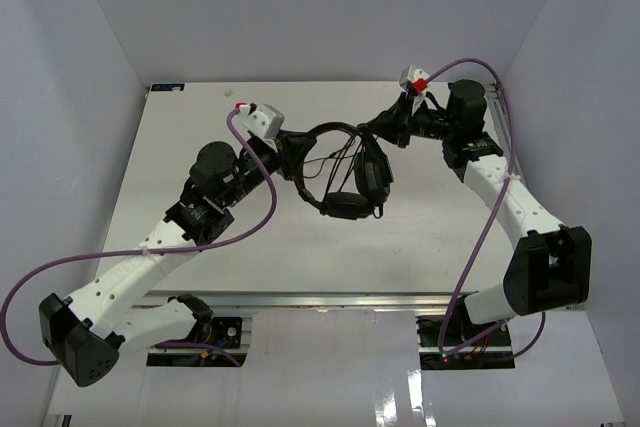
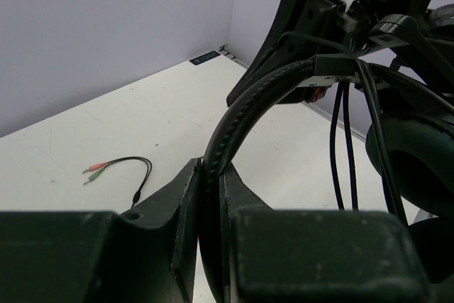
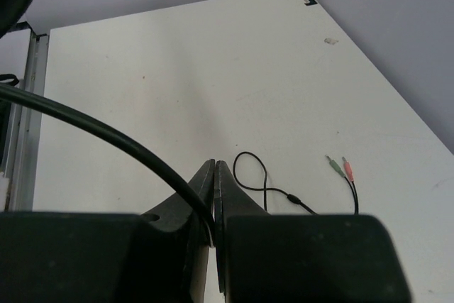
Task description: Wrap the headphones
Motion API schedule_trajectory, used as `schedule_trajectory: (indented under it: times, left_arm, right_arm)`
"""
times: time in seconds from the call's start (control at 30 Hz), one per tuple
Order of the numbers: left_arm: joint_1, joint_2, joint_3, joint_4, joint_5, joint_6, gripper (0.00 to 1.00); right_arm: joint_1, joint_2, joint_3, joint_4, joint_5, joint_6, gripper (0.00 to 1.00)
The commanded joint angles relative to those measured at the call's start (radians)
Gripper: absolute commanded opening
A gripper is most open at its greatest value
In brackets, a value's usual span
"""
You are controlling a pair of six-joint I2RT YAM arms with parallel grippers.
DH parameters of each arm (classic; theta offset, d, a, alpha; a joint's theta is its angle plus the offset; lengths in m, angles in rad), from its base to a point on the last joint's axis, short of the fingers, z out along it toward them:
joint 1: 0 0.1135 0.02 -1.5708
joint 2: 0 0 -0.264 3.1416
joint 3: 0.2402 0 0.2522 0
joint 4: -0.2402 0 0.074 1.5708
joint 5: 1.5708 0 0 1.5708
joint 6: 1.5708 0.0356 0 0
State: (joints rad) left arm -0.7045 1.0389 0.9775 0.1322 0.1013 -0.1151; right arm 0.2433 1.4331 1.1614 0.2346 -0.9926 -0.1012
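The headphones [image 1: 345, 172] hang above the worktop [image 1: 420, 247], strung between both arms. The left pincer [image 2: 211, 175] is clamped on the headband [image 2: 241, 104]. The right pincer [image 3: 213, 168] is pinched tight on the cable [image 3: 106, 129]. Below the headphones, the pink and green plugs [image 3: 340, 168] lie on the worktop.

A: What sort of place are we in?
B: A robotics lab, we think — a white table [image 1: 300, 257] boxed in by plain pale walls [image 1: 300, 7], the left arm [image 1: 120, 282] and right arm [image 1: 510, 202] bolted at its near edge, purple cables [image 1: 468, 60] looping off them.
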Motion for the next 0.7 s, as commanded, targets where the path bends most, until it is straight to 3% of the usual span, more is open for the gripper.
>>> schedule_trajectory:
  times: [0.0, 0.47, 0.67]
  left_arm:
    - [-0.004, -0.027, 0.034, 0.015, 0.006, -0.005, 0.00]
    - [-0.005, -0.017, 0.105, 0.120, 0.148, -0.164, 0.00]
    - [-0.005, 0.087, 0.205, 0.235, 0.139, -0.261, 0.00]
  right_arm:
    - [-0.037, -0.019, 0.030, 0.114, -0.020, 0.093, 0.08]
    - [-0.036, 0.140, 0.088, 0.078, -0.025, 0.130, 0.09]
    - [0.023, 0.210, 0.085, 0.276, -0.086, 0.302, 0.11]
